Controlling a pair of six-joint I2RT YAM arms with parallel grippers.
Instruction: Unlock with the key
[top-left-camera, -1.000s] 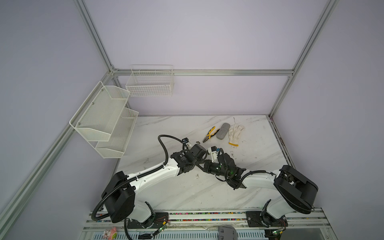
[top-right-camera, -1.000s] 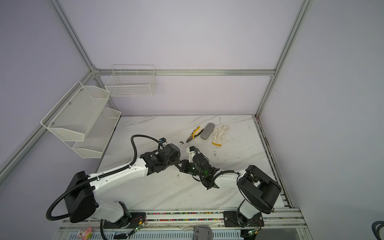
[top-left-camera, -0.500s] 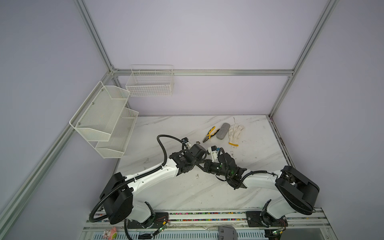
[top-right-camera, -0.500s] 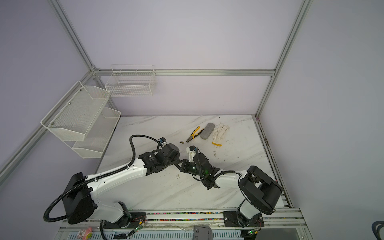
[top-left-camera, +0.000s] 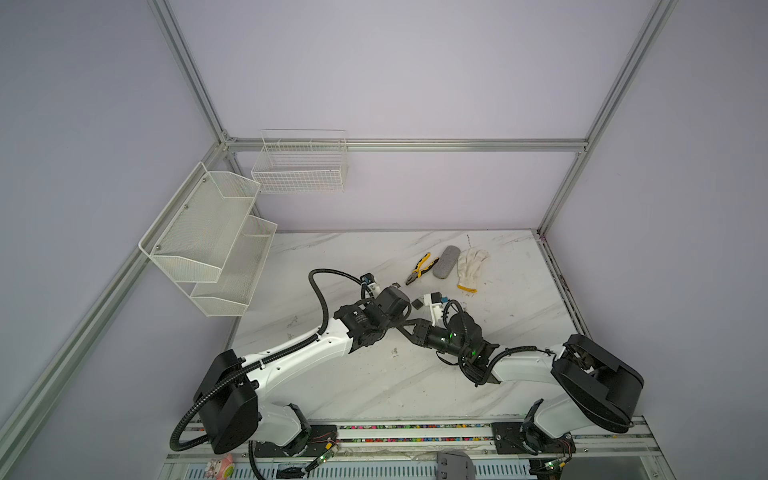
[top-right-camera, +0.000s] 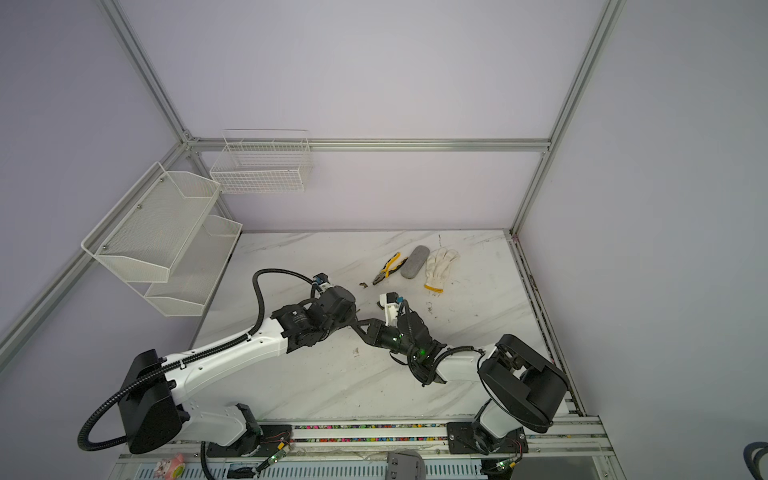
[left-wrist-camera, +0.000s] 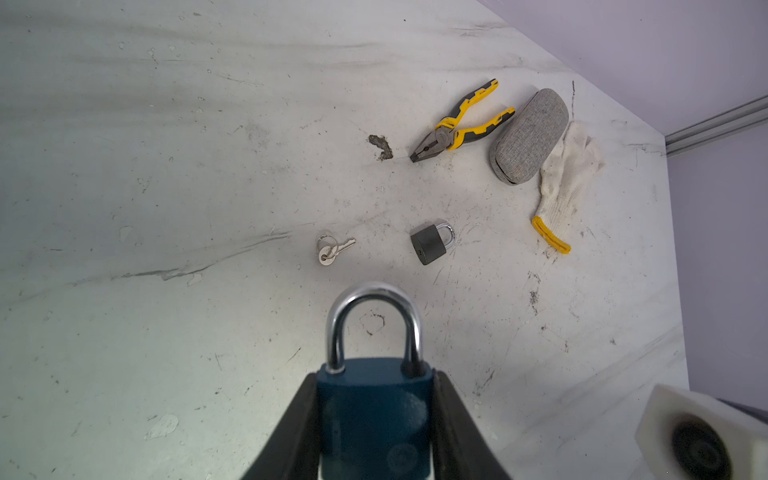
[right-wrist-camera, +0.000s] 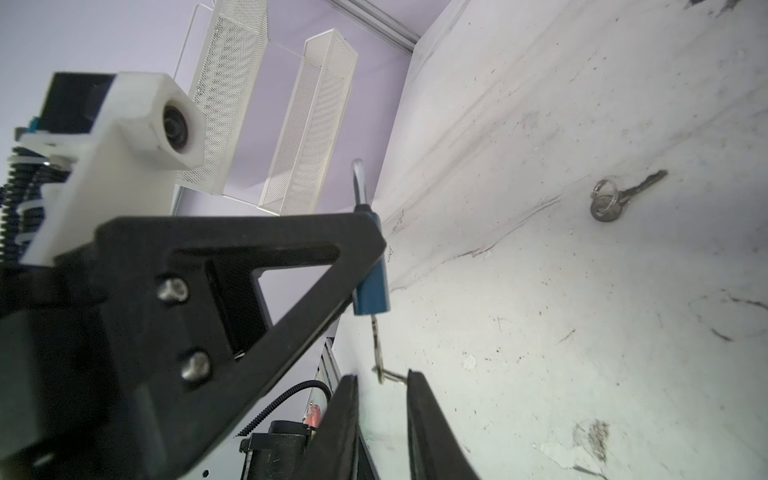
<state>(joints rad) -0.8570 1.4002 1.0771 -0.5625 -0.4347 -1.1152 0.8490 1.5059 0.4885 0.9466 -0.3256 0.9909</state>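
- Right wrist view: key seated in the base of the blue padlock. Its long axis is in line with the lock body and aimed straight at the right gripper. The ring lies in the gap between the tips. The fingers are parted, gripping nothing. Judged: this arm is the nearer one, and any turn must run about that axis.
- Left wrist view: left gripper clenched on the padlock's flanks, shackle pointing away from the wrist, keyhole end hidden. Whether the shackle has sprung cannot be told. Beyond, on the table: spare key, grey lock, pliers, case, glove.
- Top views: left arm and right arm meet mid-table, with the padlock hidden beneath them. The top is marbled white and scuffed. Lilac walls, metal frame; mesh racks and wire basket well apart from the work.
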